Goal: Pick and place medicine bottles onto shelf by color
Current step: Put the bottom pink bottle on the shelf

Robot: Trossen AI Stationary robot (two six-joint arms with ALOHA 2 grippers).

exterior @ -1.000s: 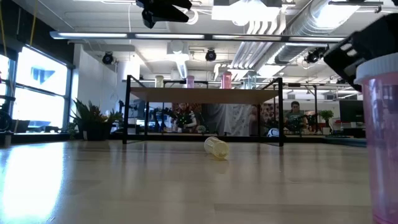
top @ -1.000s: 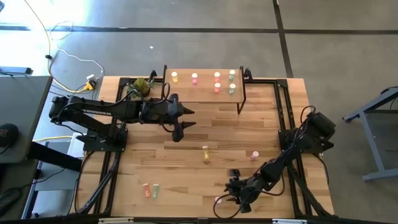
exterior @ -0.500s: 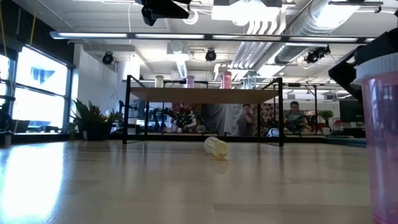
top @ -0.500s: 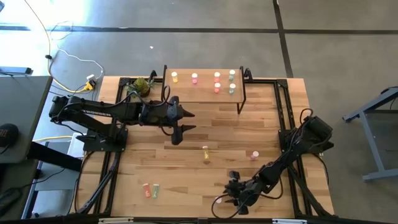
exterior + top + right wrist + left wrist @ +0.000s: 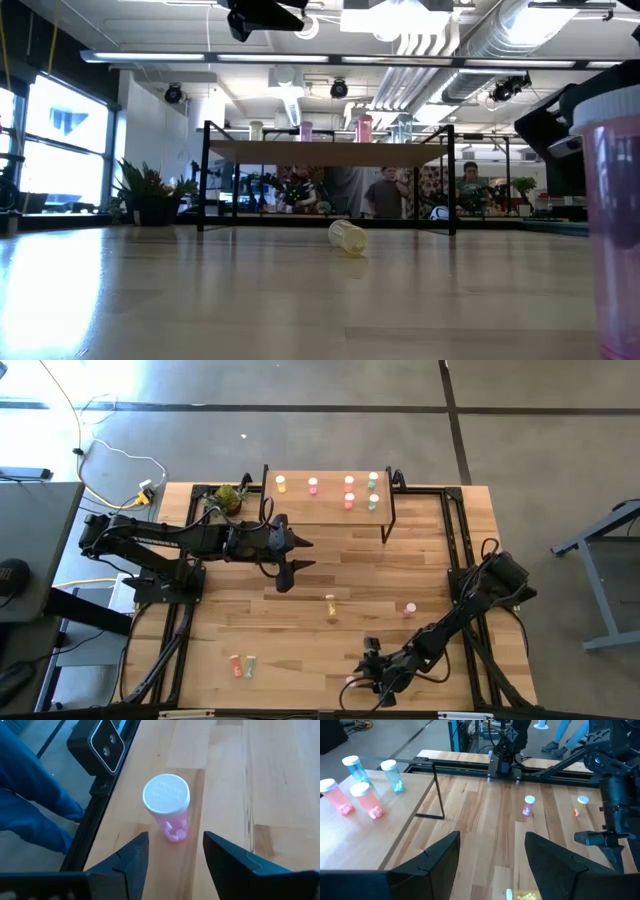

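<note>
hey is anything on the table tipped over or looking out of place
Yes: one small yellow medicine bottle lies on its side mid-table, in front of the wood-topped black-legged shelf. The bottles on the shelf stand upright.

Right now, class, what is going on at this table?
Two robot arms are sorting medicine bottles onto the shelf. The right end effector hangs open over an upright pink bottle at the table's near edge. The left end effector waits open mid-table, empty. Several bottles already stand on the shelf.
</note>
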